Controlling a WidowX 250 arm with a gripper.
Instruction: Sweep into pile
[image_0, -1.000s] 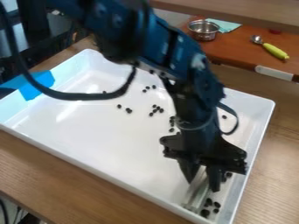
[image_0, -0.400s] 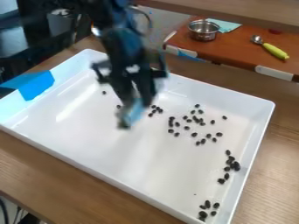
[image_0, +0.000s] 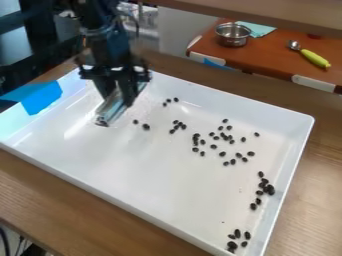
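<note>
The wooden bench carries the white tray. Over the tray's upper-left part in view, the hand is clamped on a silver metal sweeper, long axis slanting from upper right to lower left. The scattered dark pieces lie rightward and lower right, so the stroke probably calls for that direction.
</note>
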